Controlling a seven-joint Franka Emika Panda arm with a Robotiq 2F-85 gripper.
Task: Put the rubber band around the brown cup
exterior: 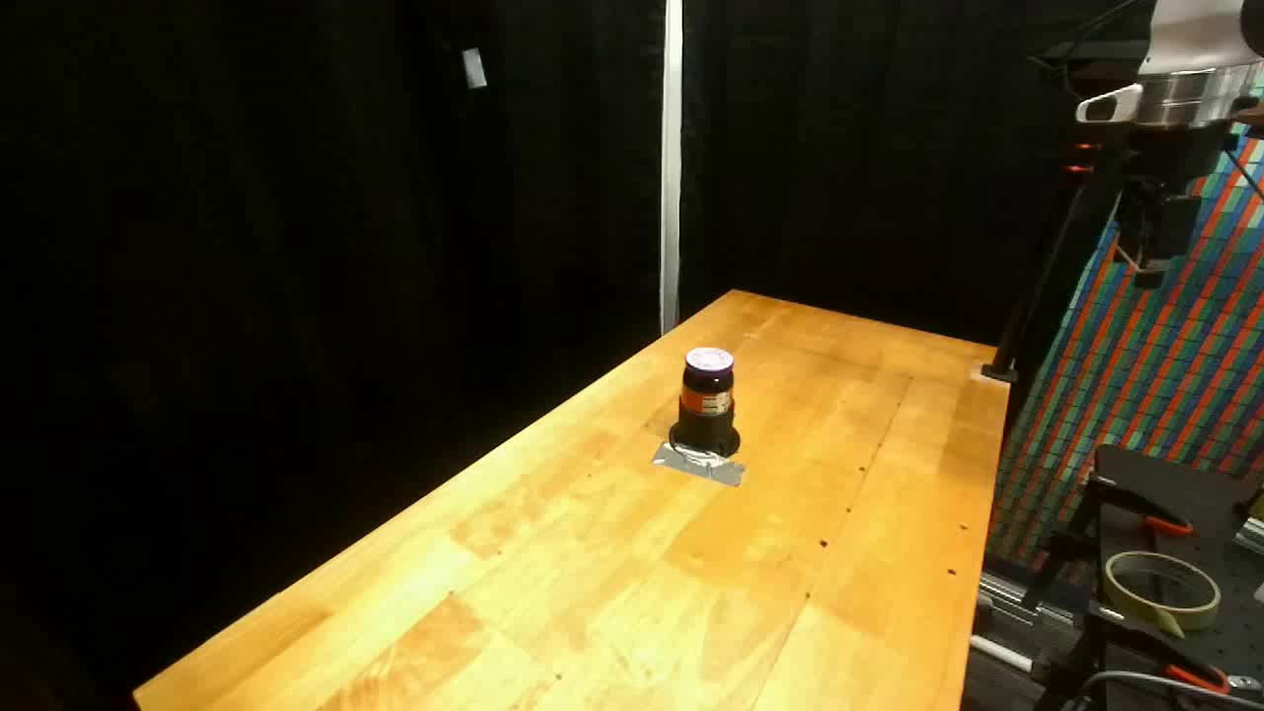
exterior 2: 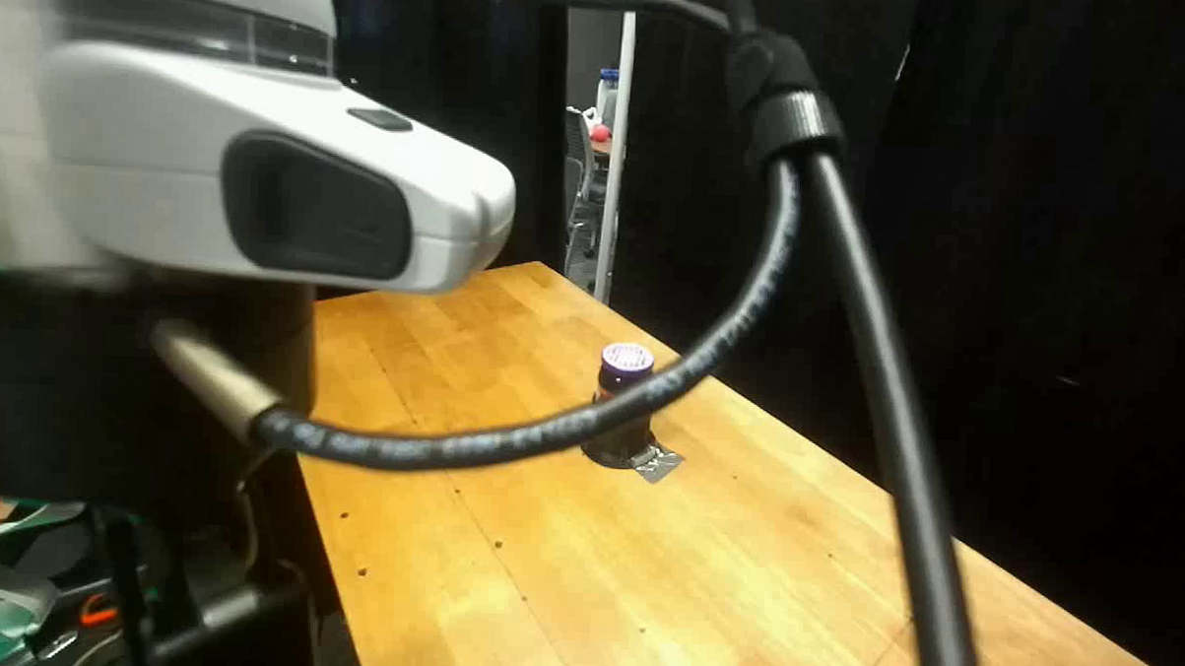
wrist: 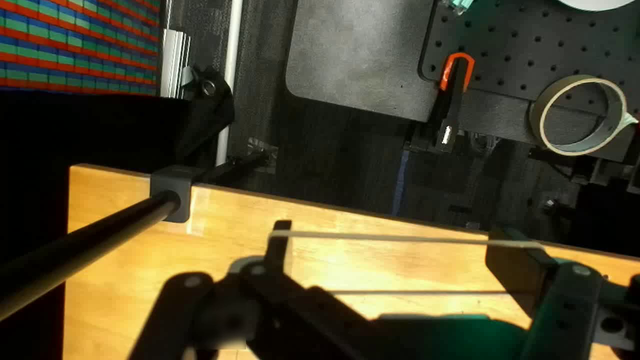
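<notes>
The brown cup (exterior: 708, 403) is a small dark cylinder with a pale purple-white top and an orange-red band. It stands upright on a dark base on the wooden table, with grey tape at its foot. It also shows in an exterior view (exterior 2: 626, 366), partly hidden by a cable. My gripper (wrist: 400, 250) is open in the wrist view. A pale rubber band (wrist: 390, 238) is looped around both fingers and stretched straight between them. In an exterior view the gripper (exterior: 1144, 247) hangs high at the right, beyond the table's edge and well apart from the cup.
The wooden table (exterior: 592, 573) has black curtains along its far side. A dark post is clamped (wrist: 172, 195) at a table corner. A black stand beside the table bears a tape roll (wrist: 542, 117) and an orange-tipped clamp (wrist: 452, 100). The arm's cable (exterior 2: 490, 453) loops out from the wrist.
</notes>
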